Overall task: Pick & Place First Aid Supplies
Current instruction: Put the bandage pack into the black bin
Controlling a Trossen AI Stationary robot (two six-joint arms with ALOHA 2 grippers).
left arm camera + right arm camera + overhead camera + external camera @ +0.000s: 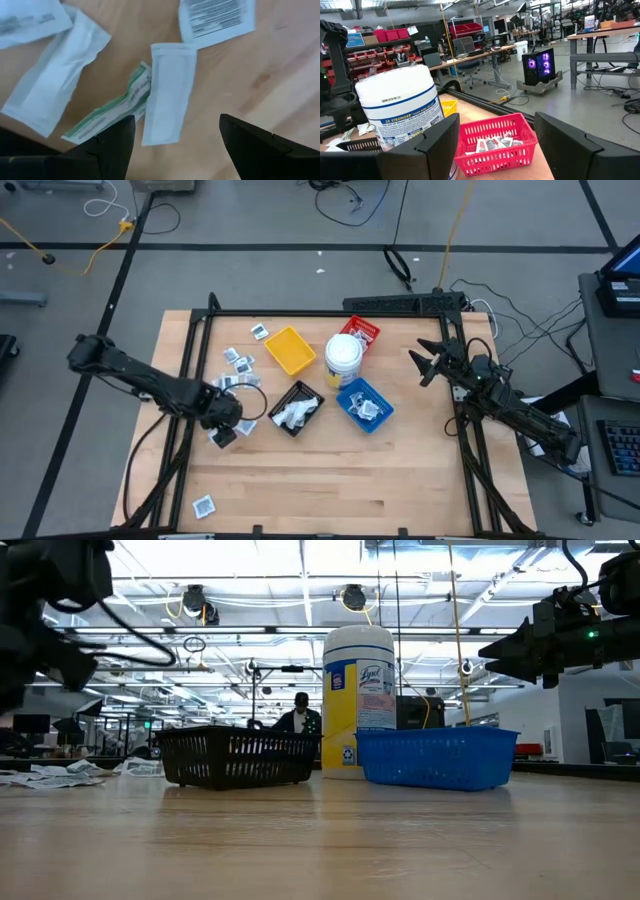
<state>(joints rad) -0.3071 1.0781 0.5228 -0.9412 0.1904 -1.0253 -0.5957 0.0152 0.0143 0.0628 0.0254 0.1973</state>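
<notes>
**A:** Where is the left gripper [222, 430]?

**B:** Low over the bench [400, 470], near its left edge, just left of the black tray [297, 408]. Its fingers [107, 147] stand apart with nothing between them. In the left wrist view a long pale wrapped strip [167, 100] lies flat on the wood right ahead of the gap, and a green-printed strip [110, 112] is tucked partly under its edge.

**B:** Beside those lie a second pale strip [55, 80] and a square packet with dark print [217, 20], all flat on the bench.

**A:** And the rest of the supplies?

**B:** Loose square packets [240, 360] are scattered toward the far left corner, left of the yellow tray [290, 350]. One lone packet [204, 505] sits near the front edge, well apart from the others. The black tray holds a pile of white packets, the blue tray [364, 404] holds some too, and the red tray [495, 142] shows small packets in the right wrist view.

**A:** What stands between the trays?

**B:** A round white tub [343, 354], upright, between the yellow and red trays and just behind the blue one.

**A:** The right gripper [425, 365]?

**B:** It hangs above the bench near the right edge, well clear of the surface, pointing toward the tub and trays. Its fingers [427, 150] are spread and empty.

**A:** Anything beyond the bench?

**B:** In the low view, a person [299, 718] in dark clothing shows far off behind the black tray.
</notes>
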